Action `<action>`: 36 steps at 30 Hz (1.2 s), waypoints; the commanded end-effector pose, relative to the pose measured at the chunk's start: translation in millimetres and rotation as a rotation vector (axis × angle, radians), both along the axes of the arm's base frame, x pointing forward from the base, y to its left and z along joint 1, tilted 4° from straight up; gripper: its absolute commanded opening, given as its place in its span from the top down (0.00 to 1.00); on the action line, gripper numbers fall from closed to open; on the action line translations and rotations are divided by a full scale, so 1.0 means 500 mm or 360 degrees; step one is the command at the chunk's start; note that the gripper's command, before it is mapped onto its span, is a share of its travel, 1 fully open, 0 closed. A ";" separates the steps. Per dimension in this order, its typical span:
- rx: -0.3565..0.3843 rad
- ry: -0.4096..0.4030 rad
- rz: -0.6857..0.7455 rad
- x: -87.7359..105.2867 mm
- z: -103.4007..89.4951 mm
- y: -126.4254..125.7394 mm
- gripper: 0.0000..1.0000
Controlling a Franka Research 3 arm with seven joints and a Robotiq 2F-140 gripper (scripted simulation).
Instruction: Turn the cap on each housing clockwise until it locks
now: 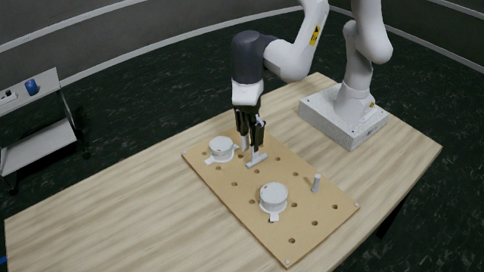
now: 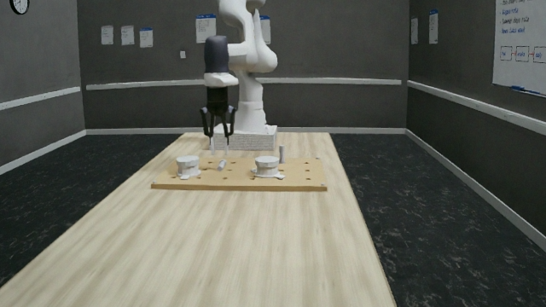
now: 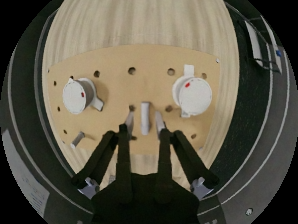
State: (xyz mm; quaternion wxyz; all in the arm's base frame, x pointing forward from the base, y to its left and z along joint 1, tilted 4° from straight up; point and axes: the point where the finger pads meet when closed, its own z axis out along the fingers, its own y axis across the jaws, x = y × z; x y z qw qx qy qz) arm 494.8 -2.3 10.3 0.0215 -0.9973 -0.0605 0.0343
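Housings (image 1: 222, 155) (image 1: 273, 206) (image 2: 188, 170) (image 2: 267, 171) (image 3: 91, 91) (image 3: 177, 91), white and cylindrical, upright beneath round white caps (image 1: 221, 143) (image 1: 273, 192) (image 2: 188, 159) (image 2: 267, 160) (image 3: 75, 97) (image 3: 196, 96), insides hidden; black two-finger gripper (image 1: 249, 148) (image 2: 219, 147) (image 3: 144, 117) above, jaws parted.

Two capped white housings stand upright on the pegboard before you.

In the top view, you see one housing (image 1: 221, 154) (image 2: 188, 165) (image 3: 86, 96) toward the left, its round white cap (image 1: 221, 145) (image 2: 188, 159) (image 3: 75, 97) seated on top and marked with a small red spot, tabs jutting from its base at two sides. Nearer you and to the right stands the other housing (image 1: 273, 205) (image 2: 267, 170) (image 3: 181, 90), its matching white cap (image 1: 274, 193) (image 2: 267, 160) (image 3: 195, 95) level above the base, a red mark close to the rim, one tab pointing toward you. The two stand well apart; you cannot tell whether either cap is locked.Two capped white housings stand upright on the board before you.

In the top view, you see one housing (image 1: 223, 153) (image 2: 188, 171) (image 3: 179, 90) at far left, its round white cap (image 1: 221, 144) (image 2: 188, 160) (image 3: 196, 96) seated on top and marked with a small red spot, flat tabs jutting from its base on two sides. Nearer you and to the right stands the other housing (image 1: 273, 209) (image 2: 267, 172) (image 3: 91, 92), its matching white cap (image 1: 274, 193) (image 2: 267, 161) (image 3: 74, 98) level above the base, a red mark close to the rim, one tab pointing toward you. The two stand well apart; whether either cap is locked, you cannot tell.
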 end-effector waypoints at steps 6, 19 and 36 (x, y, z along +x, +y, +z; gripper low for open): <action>-0.0004 -0.0014 -0.0012 0.004 -0.029 0.002 0.64; -0.0004 -0.0014 -0.0012 0.002 -0.069 0.003 0.64; -0.0004 -0.0014 -0.0012 0.000 -0.104 0.004 0.64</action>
